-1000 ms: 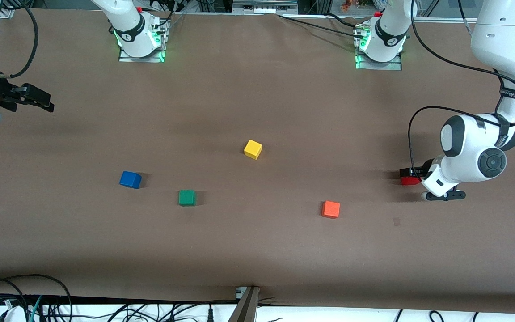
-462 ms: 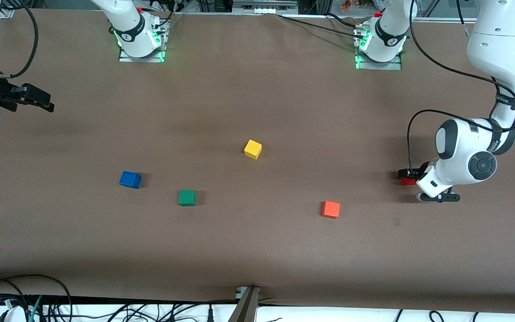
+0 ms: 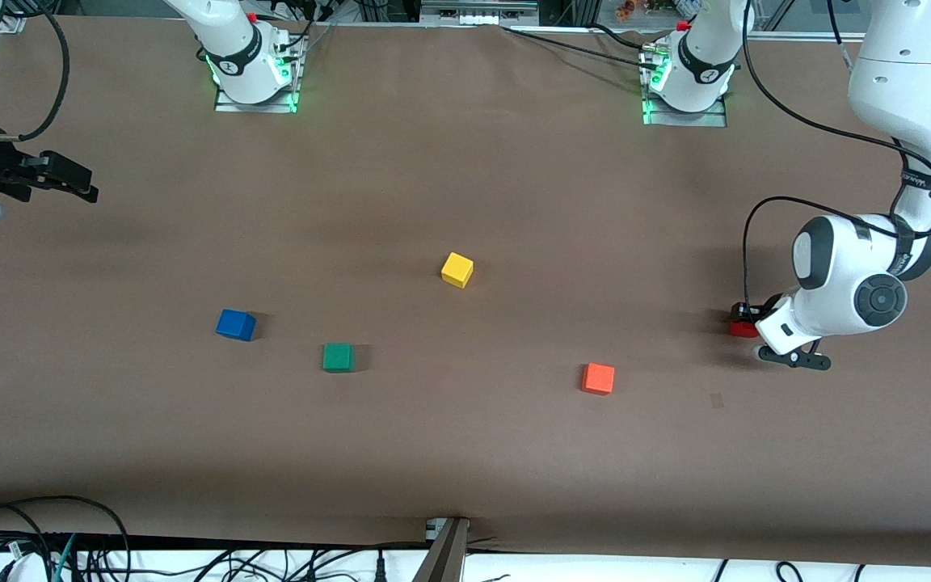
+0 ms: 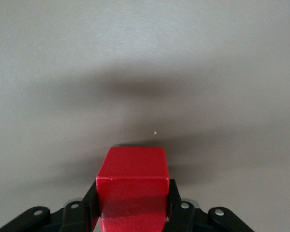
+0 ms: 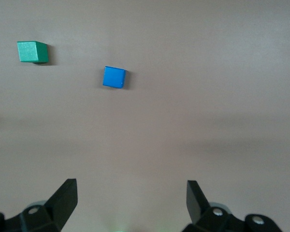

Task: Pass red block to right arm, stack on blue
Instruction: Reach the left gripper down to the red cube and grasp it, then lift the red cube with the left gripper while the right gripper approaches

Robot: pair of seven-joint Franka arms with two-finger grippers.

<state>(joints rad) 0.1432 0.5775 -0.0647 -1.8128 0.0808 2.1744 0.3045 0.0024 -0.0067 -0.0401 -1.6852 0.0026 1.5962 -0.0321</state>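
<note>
The red block (image 3: 743,328) (image 4: 133,176) is at the table surface near the left arm's end, and my left gripper (image 3: 746,322) (image 4: 133,205) is shut on it, one black finger pressed to each side. The left arm's white wrist hides most of the gripper in the front view. The blue block (image 3: 235,324) (image 5: 114,77) rests on the table toward the right arm's end. My right gripper (image 3: 69,182) (image 5: 130,195) waits open above the table's edge at that end, with nothing between its fingers.
A green block (image 3: 338,356) (image 5: 33,51) lies beside the blue one, slightly nearer the front camera. A yellow block (image 3: 457,269) sits mid-table. An orange block (image 3: 598,378) lies between the green block and the red one. Cables run along the table's front edge.
The left gripper's fingers have closed from open onto the red block, and the left arm's wrist has shifted slightly. The right arm has not moved.
</note>
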